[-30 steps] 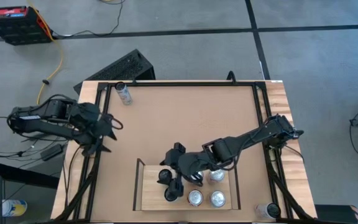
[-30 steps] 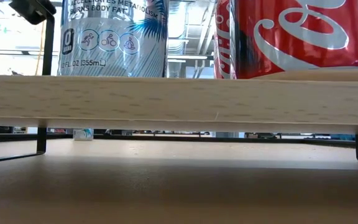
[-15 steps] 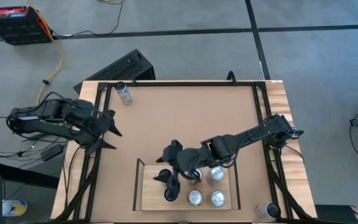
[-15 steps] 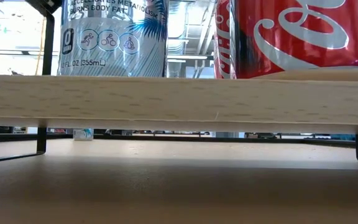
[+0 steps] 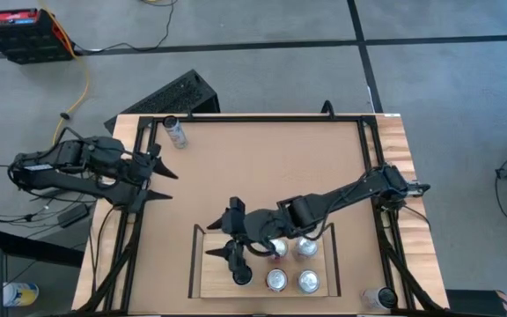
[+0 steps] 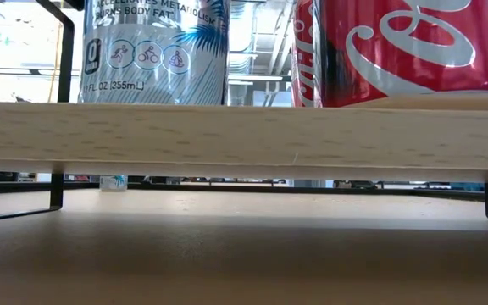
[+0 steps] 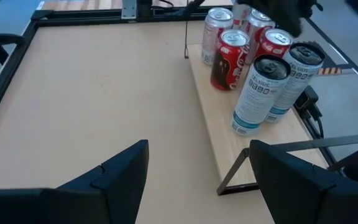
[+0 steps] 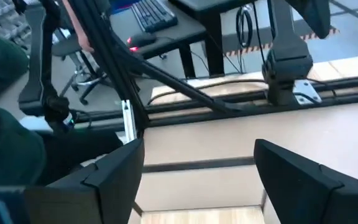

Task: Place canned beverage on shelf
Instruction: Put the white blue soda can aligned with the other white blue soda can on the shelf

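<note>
Over the shelf (image 5: 214, 273) at the table's near edge, from above, the right gripper (image 5: 227, 239) spreads empty beside the cans (image 5: 289, 264). Left wrist view: left gripper (image 7: 197, 180) spread wide, six cans (image 7: 253, 74) upright on the shelf. Lift straight clear, I'd say.

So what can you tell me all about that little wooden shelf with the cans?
The shelf is a small board of pale wood planks with thin black metal rails at its ends. It stands raised above the brown table, near its front edge. Cans stand upright on it, red, silver and pale blue ones. The right gripper hangs open above it.
</note>
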`<state>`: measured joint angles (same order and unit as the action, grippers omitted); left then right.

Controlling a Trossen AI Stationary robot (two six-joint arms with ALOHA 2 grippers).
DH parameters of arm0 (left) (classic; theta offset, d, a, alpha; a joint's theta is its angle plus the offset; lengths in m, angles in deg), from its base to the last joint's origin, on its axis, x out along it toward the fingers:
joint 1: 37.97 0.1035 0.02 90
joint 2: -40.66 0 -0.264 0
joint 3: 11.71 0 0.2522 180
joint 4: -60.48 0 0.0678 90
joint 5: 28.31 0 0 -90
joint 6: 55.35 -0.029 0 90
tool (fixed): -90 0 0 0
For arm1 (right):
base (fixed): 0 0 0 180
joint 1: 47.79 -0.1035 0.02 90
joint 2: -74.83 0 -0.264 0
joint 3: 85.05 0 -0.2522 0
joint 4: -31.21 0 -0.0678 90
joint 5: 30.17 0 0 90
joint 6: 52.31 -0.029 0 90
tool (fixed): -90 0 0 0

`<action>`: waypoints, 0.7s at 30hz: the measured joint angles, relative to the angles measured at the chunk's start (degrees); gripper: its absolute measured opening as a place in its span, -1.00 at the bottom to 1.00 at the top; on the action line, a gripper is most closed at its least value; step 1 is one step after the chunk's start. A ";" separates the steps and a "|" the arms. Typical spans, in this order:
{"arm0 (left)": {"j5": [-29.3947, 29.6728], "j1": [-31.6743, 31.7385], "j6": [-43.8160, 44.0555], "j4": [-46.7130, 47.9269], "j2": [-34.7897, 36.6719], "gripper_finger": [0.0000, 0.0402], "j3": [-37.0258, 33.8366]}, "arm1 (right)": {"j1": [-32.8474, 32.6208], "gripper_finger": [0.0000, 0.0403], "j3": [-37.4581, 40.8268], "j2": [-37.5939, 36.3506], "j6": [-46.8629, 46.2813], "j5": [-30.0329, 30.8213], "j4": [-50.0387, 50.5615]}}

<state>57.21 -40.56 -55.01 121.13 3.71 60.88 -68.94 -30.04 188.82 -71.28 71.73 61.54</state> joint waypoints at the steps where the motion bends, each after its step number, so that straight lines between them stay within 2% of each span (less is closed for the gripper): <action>1: 0.01 0.00 -0.13 0.22 0.22 0.30 0.00 | -0.02 0.61 -0.12 0.57 0.15 -0.14 -1.26; 6: 0.00 0.00 -0.82 0.42 0.76 0.30 0.00 | -0.11 0.61 -0.16 0.69 1.54 -1.51 -4.14; 13: -0.01 0.00 -1.84 1.31 1.74 0.30 0.00 | -0.04 0.61 -0.15 0.70 2.08 -1.10 -3.14; 18: -1.43 0.00 -2.90 1.77 1.66 0.30 0.00 | -0.08 0.61 -0.15 0.70 10.42 4.84 -1.44; 21: -3.45 0.00 -2.90 1.19 0.58 0.30 0.00 | 0.64 0.61 -0.15 0.66 13.74 6.14 -2.18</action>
<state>53.76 -40.56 -57.91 122.33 4.29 60.88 -68.30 -30.18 189.49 -57.54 77.86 59.37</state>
